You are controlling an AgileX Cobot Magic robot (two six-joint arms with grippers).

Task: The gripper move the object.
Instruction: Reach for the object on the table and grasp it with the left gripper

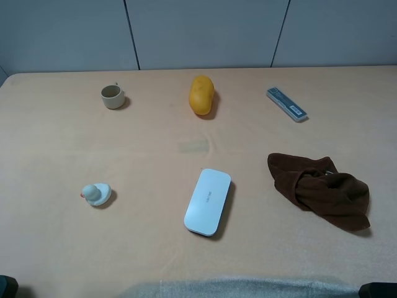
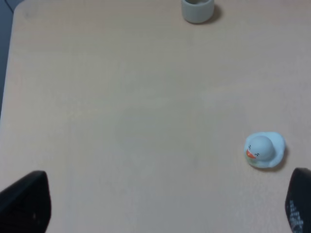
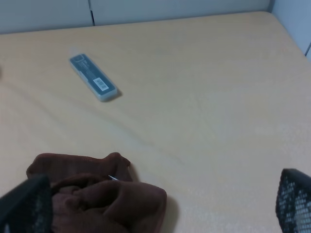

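The tiny pale duck [image 1: 96, 194] with a reddish beak sits on the tan table [image 1: 149, 161] at the front left. It also shows in the left wrist view [image 2: 263, 150], just ahead of one finger [image 2: 300, 204]. My left gripper [image 2: 165, 194] is open and empty, short of the duck and off to its side. My right gripper [image 3: 160, 194] is open and empty above the edge of a brown cloth [image 3: 97, 201]. In the exterior high view only dark bits of the arms show at the bottom corners.
A beige cup [image 1: 113, 96] stands at the back left, also in the left wrist view [image 2: 198, 9]. A yellow oblong fruit [image 1: 201, 94] lies at the back centre. A blue-grey case [image 1: 287, 103] lies at the back right. A flat white case [image 1: 208, 201] lies at the front centre. The brown cloth [image 1: 319, 189] is at the right.
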